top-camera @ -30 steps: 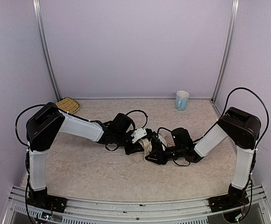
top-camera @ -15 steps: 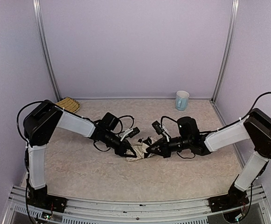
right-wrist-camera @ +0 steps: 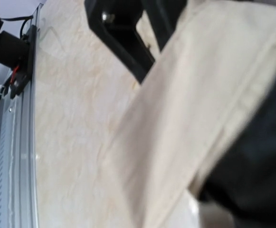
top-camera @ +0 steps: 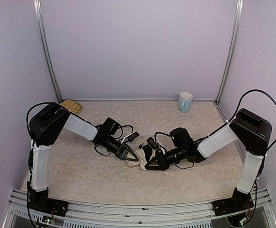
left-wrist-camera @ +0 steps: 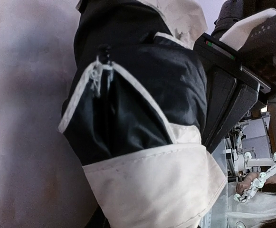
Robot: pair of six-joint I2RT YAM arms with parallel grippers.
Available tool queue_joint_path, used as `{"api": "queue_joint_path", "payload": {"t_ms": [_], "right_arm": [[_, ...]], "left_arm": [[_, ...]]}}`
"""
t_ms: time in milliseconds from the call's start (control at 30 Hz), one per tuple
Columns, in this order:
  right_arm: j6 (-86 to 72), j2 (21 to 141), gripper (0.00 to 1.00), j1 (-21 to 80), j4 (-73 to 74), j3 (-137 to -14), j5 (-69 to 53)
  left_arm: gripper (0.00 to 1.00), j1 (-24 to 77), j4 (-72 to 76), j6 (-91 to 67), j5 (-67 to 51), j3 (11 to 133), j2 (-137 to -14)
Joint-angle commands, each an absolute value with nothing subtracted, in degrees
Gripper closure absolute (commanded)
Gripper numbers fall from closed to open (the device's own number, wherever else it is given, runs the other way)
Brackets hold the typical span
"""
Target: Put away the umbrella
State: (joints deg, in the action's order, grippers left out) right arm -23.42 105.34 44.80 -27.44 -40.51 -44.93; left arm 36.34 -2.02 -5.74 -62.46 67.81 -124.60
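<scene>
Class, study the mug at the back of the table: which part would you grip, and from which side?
The mug stands upright, mouth open upward, its handle pointing left in the top view. Probably best to pinch the rim wall on the handle-free right side, coming straight down from above.

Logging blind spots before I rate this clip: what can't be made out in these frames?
Top view: the umbrella, its shaft and handle covered by the left gripper and right gripper; only bunched cream and black fabric shows.
Left wrist view: its fingers, hidden behind fabric filling the frame; grip cannot be told.
Right wrist view: fabric blurred, too close to the lens; grip unclear.
</scene>
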Motion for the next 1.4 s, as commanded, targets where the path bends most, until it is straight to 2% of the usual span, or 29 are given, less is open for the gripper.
{"api": "queue_joint_path", "payload": {"t_ms": [0, 33, 100, 133, 167, 367, 567, 667, 733, 800, 867, 1000, 1067, 1100, 1167, 1200, 1300, 1367], "right_arm": [[-21.06, 110.51, 1.0, 42.85, -21.66, -45.72, -44.8], [-21.09, 111.36, 1.0, 42.27, -21.77, -45.85, -44.44], [-20.63, 113.17, 1.0, 41.62, -20.69, -46.31, -43.26], [-20.05, 113.87, 1.0, 41.5, -19.79, -46.81, -42.51], [-19.3, 114.43, 1.0, 41.49, -19.13, -47.25, -41.75], [-18.33, 115.19, 1.0, 41.26, -18.91, -48.65, -40.38], [-17.41, 115.17, 1.0, 41.16, -18.43, -49.36, -39.38], [-17.37, 114.98, 1.0, 41.17, -19.22, -49.1, -39.08], [-17.1, 114.94, 1.0, 41.13, -18.99, -49.21, -38.81], [-17.03, 114.47, 1.0, 41.19, -19.13, -49.15, -38.69], [-16.77, 114.21, 1.0, 41.14, -19.18, -49.07, -38.48], [-17.0, 114.53, 1.0, 41.13, -20.31, -48.88, -38.61], [-17.3, 115.04, 1.0, 41.13, -20.77, -49.16, -38.72], [-17.37, 115.19, 1.0, 41.13, -21.02, -49.35, -38.7], [-17.72, 115.23, 1.0, 41.13, -21.76, -49.48, -38.83], [-17.83, 115.24, 1.0, 41.12, -22.2, -49.55, -38.99], [-17.68, 115.22, 1.0, 41.13, -22.18, -50.06, -39.11], [-17.4, 115.11, 1.0, 41.05, -22.13, -50.35, -39.1]], "left_arm": [[0.69, 35.16, -9.12, -0.79, -48.8, 68.76, -129.87], [0.6, 35.42, -10.92, 1.13, -47.53, 69.56, -130.1], [0.37, 35.85, -13.41, 5.13, -45.7, 70.39, -130.29], [0.13, 35.79, -14.32, 6.03, -45.7, 70.71, -130.59], [0.03, 35.57, -15.82, 7.8, -45.7, 71.24, -130.88], [0.01, 34.98, -20.38, 13.71, -41.04, 72.14, -128.6], [0.01, 34.95, -28.21, 18.29, -35.24, 75.67, -121.04], [0.01, 36.27, -31.13, 13.89, -23.99, 78.41, -113.67], [0.01, 38.94, -33.36, 11.02, -11.71, 81.12, -108.47], [0.01, 41.84, -27.77, 9.39, 1.18, 80.97, -101.62], [0.01, 43.73, -12.28, 6.54, 11.07, 74.77, -93.99], [0.01, 40.64, 33.52, -5.35, 4.62, 53.33, -81.51], [0.01, 40.06, 45.46, -2.92, -7.31, 48.08, -79.66], [0.04, 42.69, 42.75, 2.41, -4.83, 48.43, -79.67], [0.17, 49.37, 31.55, 14.88, 6.16, 50.91, -81.56], [0.21, 52.37, 27.52, 18.71, 11.31, 51.17, -83.03], [0.17, 59.18, 23.08, 29.23, 20.83, 46.77, -86.37], [0.05, 61.49, 20.38, 32.16, 23.24, 44.69, -88.45]]}}
